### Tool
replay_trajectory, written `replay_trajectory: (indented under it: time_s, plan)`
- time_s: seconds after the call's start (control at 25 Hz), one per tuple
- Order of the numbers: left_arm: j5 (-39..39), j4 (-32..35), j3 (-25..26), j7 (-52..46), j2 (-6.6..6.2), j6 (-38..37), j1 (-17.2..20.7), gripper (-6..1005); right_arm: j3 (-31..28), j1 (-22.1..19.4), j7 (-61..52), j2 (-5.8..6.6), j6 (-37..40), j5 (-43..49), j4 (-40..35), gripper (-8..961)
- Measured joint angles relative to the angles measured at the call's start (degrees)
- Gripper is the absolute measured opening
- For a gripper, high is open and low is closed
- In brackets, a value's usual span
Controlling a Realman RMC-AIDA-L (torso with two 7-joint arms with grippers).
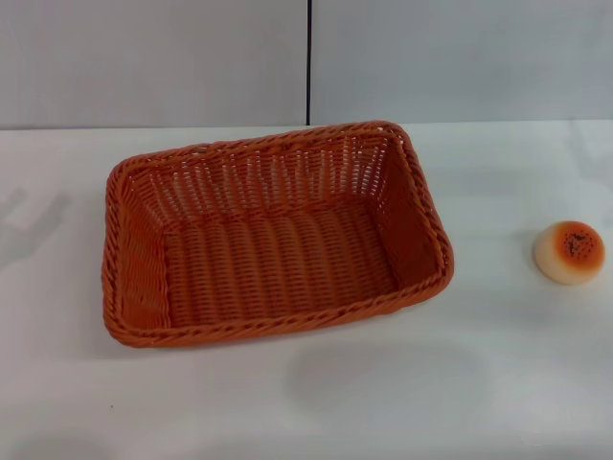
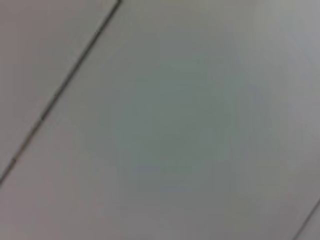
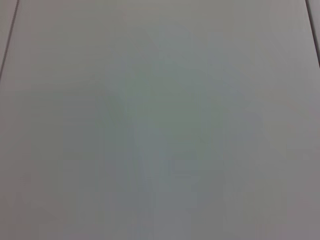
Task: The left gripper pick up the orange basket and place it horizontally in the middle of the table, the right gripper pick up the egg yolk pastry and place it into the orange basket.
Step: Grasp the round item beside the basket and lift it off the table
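The orange basket (image 1: 273,235) lies lengthwise across the middle of the white table (image 1: 383,402), slightly turned, and it holds nothing. The egg yolk pastry (image 1: 568,252) sits on the tabletop to the right of the basket, well apart from it, near the right edge of the head view. Neither gripper shows in any view. Both wrist views show only a plain grey surface with thin dark seam lines.
A grey wall with a dark vertical seam (image 1: 308,62) stands behind the table's far edge. Faint shadows fall on the tabletop at the far left (image 1: 34,225) and in front of the basket.
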State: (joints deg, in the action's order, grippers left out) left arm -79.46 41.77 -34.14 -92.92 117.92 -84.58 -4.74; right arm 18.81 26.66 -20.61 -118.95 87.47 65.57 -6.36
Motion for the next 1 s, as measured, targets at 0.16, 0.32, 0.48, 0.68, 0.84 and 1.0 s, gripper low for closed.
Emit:
replay_trajectory:
  time_s: [0.16, 0.32, 0.48, 0.68, 0.84, 1.0]
  plan:
    - [0.32, -11.88, 7.25, 14.57, -0.05, -2.64, -2.20, 812, 2.08, -0.12, -6.27, 0.08, -5.29, 3.39, -5.96, 625]
    - [0.32, -14.87, 7.68, 19.10, -0.06, -2.59, -2.77, 812, 3.83, -0.29, -16.38, 0.00, -8.43, 8.18, -12.65, 625]
    - [0.46, -18.48, 7.94, 24.47, -0.05, -2.26, -3.39, 812, 5.48, -1.34, -28.10, -0.09, -10.55, 11.91, -20.33, 624]
    - [1.33, -22.39, 8.57, 27.52, 0.01, -2.17, -4.78, 811, 9.68, -3.82, -53.89, -0.12, -13.33, 27.25, -38.25, 624]
    - [1.40, -22.71, 8.96, 27.25, 0.02, -2.12, -5.11, 811, 10.25, -3.65, -74.56, 0.04, -12.71, 44.11, -49.69, 624]
    - [1.43, -22.93, 9.14, 27.25, 0.07, -2.02, -5.24, 810, 10.24, -1.73, -93.61, 0.45, -8.30, 61.80, -59.00, 624]
